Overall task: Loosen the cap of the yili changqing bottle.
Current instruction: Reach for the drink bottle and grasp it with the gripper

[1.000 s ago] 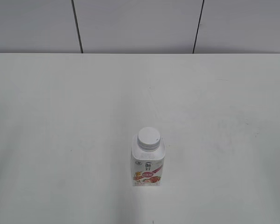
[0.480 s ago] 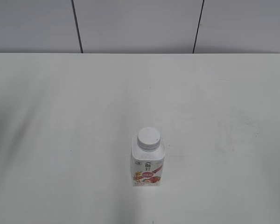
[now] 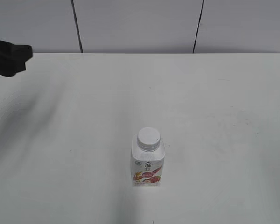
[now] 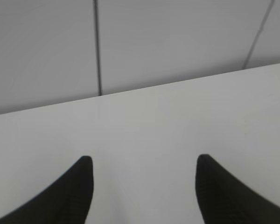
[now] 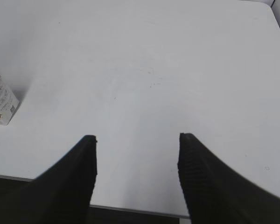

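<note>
The yili changqing bottle (image 3: 148, 163) stands upright on the white table, a little below the middle of the exterior view. Its white ribbed cap (image 3: 148, 138) sits on the neck. A corner of the bottle also shows at the left edge of the right wrist view (image 5: 0, 105). My left gripper (image 4: 144, 161) is open and empty, high over the far part of the table; its dark tip shows at the far left of the exterior view (image 3: 11, 58). My right gripper (image 5: 137, 137) is open and empty over the table's near edge, to the right of the bottle.
The white table (image 3: 214, 102) runs back to a grey panelled wall (image 3: 140, 23). The table's near edge (image 5: 130, 209) shows in the right wrist view.
My left arm has come into the exterior view at the far left. The bottle has not moved.
</note>
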Controlling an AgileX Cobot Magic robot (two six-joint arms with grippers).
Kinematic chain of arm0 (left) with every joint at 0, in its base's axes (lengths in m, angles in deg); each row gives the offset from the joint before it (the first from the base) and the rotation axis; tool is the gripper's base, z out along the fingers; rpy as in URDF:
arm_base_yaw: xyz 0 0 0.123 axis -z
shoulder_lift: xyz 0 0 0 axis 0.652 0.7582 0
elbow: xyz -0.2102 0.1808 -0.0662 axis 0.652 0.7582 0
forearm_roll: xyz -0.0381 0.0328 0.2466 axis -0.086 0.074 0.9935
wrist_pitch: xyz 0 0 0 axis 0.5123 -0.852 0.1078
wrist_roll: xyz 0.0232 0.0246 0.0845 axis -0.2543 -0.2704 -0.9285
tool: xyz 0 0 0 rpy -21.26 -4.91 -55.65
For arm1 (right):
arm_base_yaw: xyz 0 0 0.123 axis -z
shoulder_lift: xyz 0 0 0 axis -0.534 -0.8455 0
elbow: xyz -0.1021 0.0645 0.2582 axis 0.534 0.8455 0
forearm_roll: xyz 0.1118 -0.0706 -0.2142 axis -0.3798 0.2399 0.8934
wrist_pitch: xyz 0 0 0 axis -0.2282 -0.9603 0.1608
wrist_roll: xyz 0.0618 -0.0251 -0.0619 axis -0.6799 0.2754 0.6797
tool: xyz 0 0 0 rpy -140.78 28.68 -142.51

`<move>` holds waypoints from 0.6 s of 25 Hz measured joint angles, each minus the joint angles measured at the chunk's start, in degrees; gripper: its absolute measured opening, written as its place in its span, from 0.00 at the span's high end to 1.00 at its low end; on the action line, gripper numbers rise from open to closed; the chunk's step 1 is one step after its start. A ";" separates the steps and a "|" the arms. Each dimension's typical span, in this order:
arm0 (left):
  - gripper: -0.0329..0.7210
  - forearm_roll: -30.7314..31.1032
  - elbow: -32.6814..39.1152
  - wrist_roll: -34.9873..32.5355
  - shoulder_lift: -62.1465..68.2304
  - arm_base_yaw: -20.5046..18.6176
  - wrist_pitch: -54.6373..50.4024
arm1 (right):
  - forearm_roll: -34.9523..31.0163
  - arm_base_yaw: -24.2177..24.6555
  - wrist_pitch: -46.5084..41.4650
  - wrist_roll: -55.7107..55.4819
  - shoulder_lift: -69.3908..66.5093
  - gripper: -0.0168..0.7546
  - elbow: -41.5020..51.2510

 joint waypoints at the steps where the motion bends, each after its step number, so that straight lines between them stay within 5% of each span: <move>1: 0.38 5.19 0.00 2.64 2.09 -0.59 4.01 | 0.00 0.00 0.00 0.00 0.00 0.40 0.00; 4: 0.38 18.20 0.00 7.56 7.07 -3.02 14.24 | 0.00 0.00 0.00 0.00 0.00 0.40 0.00; 10: 0.38 30.34 0.00 8.93 10.87 -4.53 24.74 | 0.00 0.00 0.00 0.00 0.00 0.40 0.00; 15: 0.38 48.04 -0.59 8.99 14.70 -12.31 39.41 | 0.00 0.00 0.00 0.00 0.00 0.40 0.00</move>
